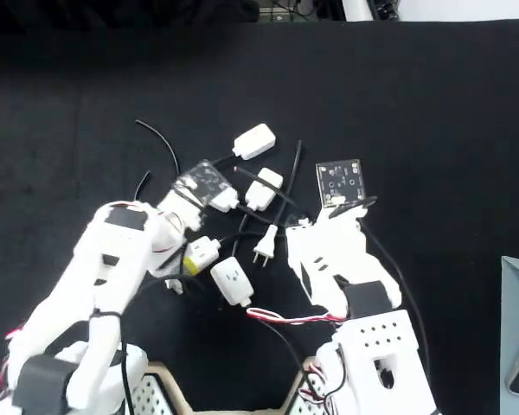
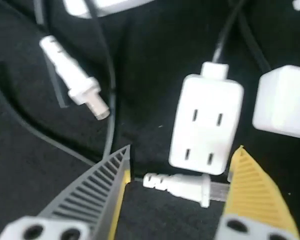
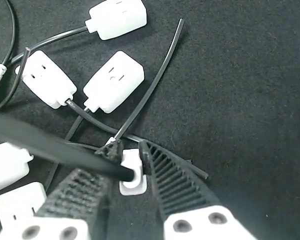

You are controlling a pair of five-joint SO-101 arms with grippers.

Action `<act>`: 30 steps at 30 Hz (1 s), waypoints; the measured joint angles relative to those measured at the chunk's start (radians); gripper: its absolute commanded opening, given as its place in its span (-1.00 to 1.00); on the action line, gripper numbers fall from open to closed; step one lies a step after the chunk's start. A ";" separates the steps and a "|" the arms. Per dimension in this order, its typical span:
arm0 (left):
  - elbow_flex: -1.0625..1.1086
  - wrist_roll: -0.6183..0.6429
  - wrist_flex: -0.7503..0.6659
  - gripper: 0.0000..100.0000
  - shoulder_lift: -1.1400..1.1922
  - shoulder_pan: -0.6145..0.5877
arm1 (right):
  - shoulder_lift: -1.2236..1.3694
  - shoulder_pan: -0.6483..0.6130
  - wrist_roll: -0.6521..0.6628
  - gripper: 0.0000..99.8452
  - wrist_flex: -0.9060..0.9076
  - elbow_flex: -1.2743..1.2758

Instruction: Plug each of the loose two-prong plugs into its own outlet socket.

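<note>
- Your left gripper (image 2: 182, 152) is standing wide open, with the grey finger (image 2: 102, 182) on one side and the yellow finger (image 2: 250, 185) on the other.
- A loose plug (image 2: 177, 184) is lying flat and crosswise between those fingers. Its prongs are pointing at the yellow finger and nearly touching it, and neither finger is gripping it.
- Just past that plug, a double socket (image 2: 205, 120) is lying face up, its near edge sitting just beside the plug's body.
- Your right gripper (image 3: 129, 147) is shut, with a corded plug (image 3: 132, 175) showing at the tips of the black fingers.
- A black cord (image 3: 50, 142) is running away from that plug across the near finger.
- Beyond the right gripper, two white sockets (image 3: 45, 80) (image 3: 112, 82) are lying side by side, with a far socket (image 3: 115, 17) lying well past them.
- A third plug (image 1: 264, 245) is resting on the black table (image 1: 432, 104) between your two grippers — its prongs are pointing back toward the arm bases.
</note>
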 measured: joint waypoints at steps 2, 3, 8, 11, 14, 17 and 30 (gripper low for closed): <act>-0.002 0.000 0.017 -0.38 -0.068 -0.035 | 0.000 -0.002 0.000 -0.98 0.000 0.000; -0.002 0.000 0.025 -0.38 -0.107 -0.055 | 0.000 -0.008 0.000 -0.98 0.000 0.000; 0.049 0.009 0.034 -0.38 -0.316 -0.186 | 0.000 -0.101 0.000 -0.98 0.026 -0.037; 0.129 0.055 0.035 -0.38 -0.428 -0.255 | 0.000 -0.176 0.000 -0.98 0.041 -0.089; 0.210 0.087 0.035 -0.38 -0.528 -0.315 | 0.000 -0.265 0.000 -0.98 0.041 -0.114; 0.293 0.098 0.023 -0.38 -0.618 -0.336 | 0.000 -0.367 0.000 -0.98 0.023 -0.117; 0.542 0.318 -0.104 -0.38 -0.961 -0.539 | 0.486 -0.516 -0.120 -0.98 -0.192 -0.252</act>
